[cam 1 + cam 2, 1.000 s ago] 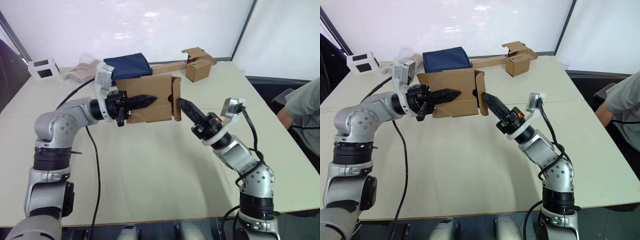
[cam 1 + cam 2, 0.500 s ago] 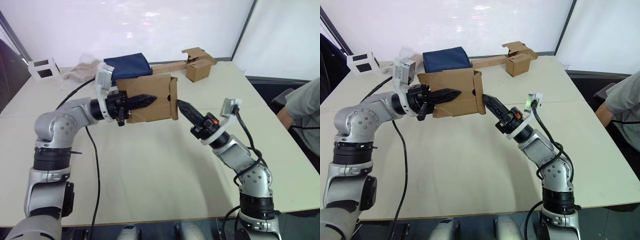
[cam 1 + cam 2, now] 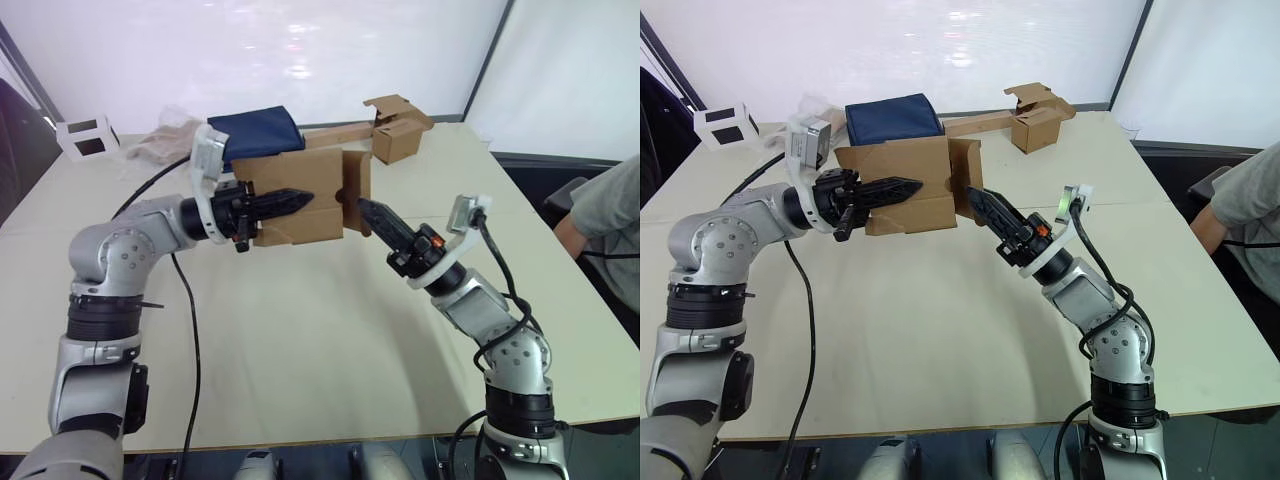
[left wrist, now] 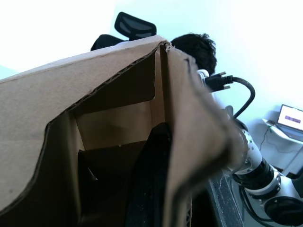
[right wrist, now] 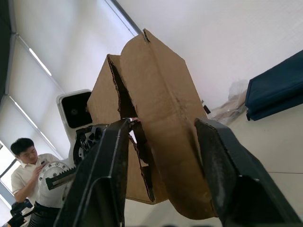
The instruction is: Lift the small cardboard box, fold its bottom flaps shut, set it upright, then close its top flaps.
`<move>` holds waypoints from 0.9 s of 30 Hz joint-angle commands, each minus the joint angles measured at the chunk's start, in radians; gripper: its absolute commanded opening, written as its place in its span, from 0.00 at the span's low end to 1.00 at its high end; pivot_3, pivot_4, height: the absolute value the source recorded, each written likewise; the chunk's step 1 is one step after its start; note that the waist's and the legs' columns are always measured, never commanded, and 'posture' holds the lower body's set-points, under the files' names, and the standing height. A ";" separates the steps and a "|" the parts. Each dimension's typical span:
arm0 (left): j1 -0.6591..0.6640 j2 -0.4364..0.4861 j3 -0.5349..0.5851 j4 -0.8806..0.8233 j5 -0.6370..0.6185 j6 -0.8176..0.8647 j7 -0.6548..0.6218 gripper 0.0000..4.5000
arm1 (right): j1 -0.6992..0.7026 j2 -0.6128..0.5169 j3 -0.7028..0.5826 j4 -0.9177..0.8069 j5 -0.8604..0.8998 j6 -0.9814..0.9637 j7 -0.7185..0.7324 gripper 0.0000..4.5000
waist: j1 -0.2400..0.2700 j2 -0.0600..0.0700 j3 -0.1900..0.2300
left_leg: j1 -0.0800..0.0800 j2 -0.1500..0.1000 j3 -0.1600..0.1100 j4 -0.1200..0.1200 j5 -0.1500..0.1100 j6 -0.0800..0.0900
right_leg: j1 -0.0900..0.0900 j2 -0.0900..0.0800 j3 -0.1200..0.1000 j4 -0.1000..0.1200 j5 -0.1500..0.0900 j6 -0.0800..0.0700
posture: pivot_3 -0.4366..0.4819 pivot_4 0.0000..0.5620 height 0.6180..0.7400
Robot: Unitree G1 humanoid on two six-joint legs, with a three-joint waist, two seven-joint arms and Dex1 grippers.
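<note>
Two arms: both are raised over the table point(image 3: 300, 340), the carton held between them.
Small cardboard box point(image 3: 295, 195): held in the air on its side, long axis running left to right.
Left gripper point(image 3: 285, 200): clamped on the box wall, one finger inside.
Right gripper point(image 3: 368, 210): spread open, straddling the bottom flaps point(image 3: 355, 192), just beside the nearer end.
Hidden: the top flaps cannot be made out.

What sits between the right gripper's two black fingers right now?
In the right wrist view, a loose end flap of the small brown cardboard box stands between the right gripper's open fingers.
</note>
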 commanded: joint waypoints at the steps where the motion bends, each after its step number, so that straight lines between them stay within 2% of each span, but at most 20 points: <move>1: -0.023 0.004 0.029 -0.027 -0.021 -0.005 -0.007 0.00 | -0.011 0.001 -0.023 -0.014 0.026 -0.018 0.010 0.49 | 0.000 0.000 0.000 | 0.000 0.000 0.000 0.000 0.000 0.000 | 0.000 0.000 0.000 0.000 0.000 0.000 | 0.48 0.27 1.00; 7: -0.023 0.005 0.030 -0.026 -0.021 -0.006 -0.007 0.00 | -0.016 0.000 -0.033 -0.011 0.044 -0.013 0.013 0.49 | 0.000 0.000 0.000 | 0.000 0.000 0.000 0.000 0.000 0.000 | 0.000 0.000 0.000 0.000 0.000 0.000 | 0.48 0.27 1.00; 10: -0.023 0.006 0.029 -0.026 -0.019 -0.007 -0.008 0.00 | -0.014 -0.003 -0.033 -0.016 0.049 -0.010 0.014 0.32 | 0.000 0.000 0.000 | 0.000 0.000 0.000 0.000 0.000 0.000 | 0.000 0.000 0.000 0.000 0.000 0.000 | 0.48 0.27 1.00; 11: -0.023 0.006 0.029 -0.026 -0.019 -0.007 -0.009 0.00 | -0.014 -0.006 -0.030 -0.018 0.043 -0.009 0.013 0.22 | 0.000 0.000 0.000 | 0.000 0.000 0.000 0.000 0.000 0.000 | 0.000 0.000 0.000 0.000 0.000 0.000 | 0.48 0.27 1.00; 27: -0.024 0.005 0.031 -0.025 -0.022 -0.003 -0.005 0.00 | -0.021 -0.018 0.010 -0.032 -0.071 -0.041 0.021 0.22 | 0.000 0.000 0.000 | 0.000 0.000 0.000 0.000 0.000 0.000 | 0.000 0.000 0.000 0.000 0.000 0.000 | 0.48 0.27 1.00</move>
